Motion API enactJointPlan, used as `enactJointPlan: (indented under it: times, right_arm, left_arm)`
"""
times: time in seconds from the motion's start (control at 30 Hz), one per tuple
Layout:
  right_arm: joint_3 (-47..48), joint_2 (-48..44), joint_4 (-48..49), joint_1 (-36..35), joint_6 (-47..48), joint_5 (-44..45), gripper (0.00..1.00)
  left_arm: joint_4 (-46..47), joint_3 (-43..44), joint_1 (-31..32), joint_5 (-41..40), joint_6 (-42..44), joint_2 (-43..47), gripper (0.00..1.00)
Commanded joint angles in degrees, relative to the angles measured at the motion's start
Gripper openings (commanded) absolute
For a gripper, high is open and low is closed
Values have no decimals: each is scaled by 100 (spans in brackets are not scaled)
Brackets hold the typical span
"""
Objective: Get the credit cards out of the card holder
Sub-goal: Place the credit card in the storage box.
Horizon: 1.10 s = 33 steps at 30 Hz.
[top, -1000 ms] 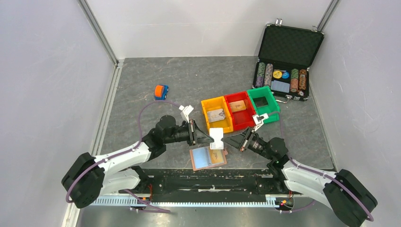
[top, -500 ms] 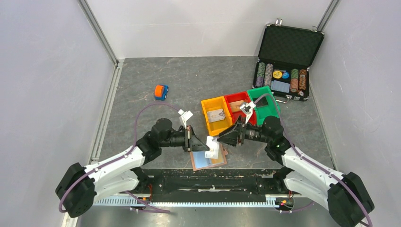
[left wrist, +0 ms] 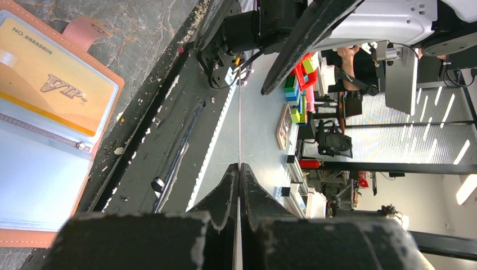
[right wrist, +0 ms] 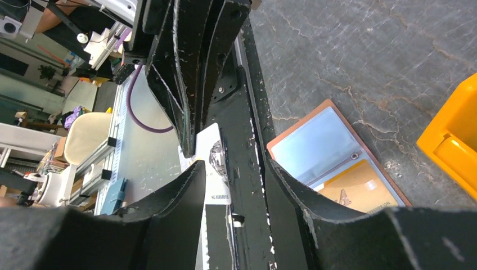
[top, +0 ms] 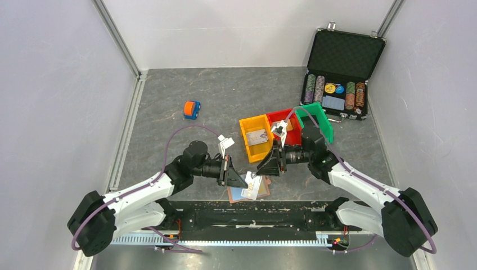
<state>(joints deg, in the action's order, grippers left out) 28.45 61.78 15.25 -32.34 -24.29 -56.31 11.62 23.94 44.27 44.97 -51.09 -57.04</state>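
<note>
The reddish-brown card holder point(top: 239, 197) lies open on the table near the front edge. Its pale blue pockets point(left wrist: 34, 169) hold a yellow-orange credit card point(left wrist: 56, 84), which also shows in the right wrist view point(right wrist: 360, 188). My left gripper point(top: 246, 181) is shut on a white credit card point(top: 253, 187) and holds it tilted, face up, well above the holder. The left wrist view point(left wrist: 239, 169) shows that card edge-on between the fingers. My right gripper point(top: 263, 167) is open, facing the left one. The white card point(right wrist: 216, 163) is just beyond its fingertips.
A yellow bin point(top: 247, 121) with a card in it, a red bin point(top: 281, 115) and a green bin point(top: 322, 117) stand behind the right arm. An open black chip case point(top: 343, 62) is at the back right. A small orange and blue toy car point(top: 192, 109) sits left of centre.
My left gripper has carried the white card down and toward the front, over the holder. My right gripper has opened beside the card.
</note>
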Motion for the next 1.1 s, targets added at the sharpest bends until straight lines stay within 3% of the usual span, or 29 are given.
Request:
enactJointPlan:
  times: [0.0, 0.13, 0.33, 0.47, 0.63, 0.87, 1.0, 1.07]
  right_arm:
    - [267, 166, -22, -65, 203, -310, 45]
    - [214, 245, 109, -165, 145, -389, 43]
    - [63, 241, 635, -220, -211, -542, 28]
    - [-132, 162, 1093, -229, -518, -626, 1]
    - [-243, 84, 1349, -229, -736, -494, 0]
    - [-243, -7, 1106, -93, -788, 42, 0]
    - [-234, -36, 1008, 155, -877, 267, 0]
    - [-203, -30, 986, 294, -944, 348, 0]
  left_arm:
    - [40, 237, 11, 208, 275, -26, 2]
    - [56, 238, 11, 187, 275, -44, 2]
    - [64, 260, 11, 170, 284, -88, 2]
    - [62, 289, 11, 163, 284, -143, 2]
    - [-155, 444, 11, 0, 418, -147, 3]
    - [-1625, 936, 3, -919, 1127, 65, 63]
    - [-2627, 1356, 3, -1862, 1609, 367, 91]
    - [-3160, 1603, 3, -2580, 1775, 523, 100]
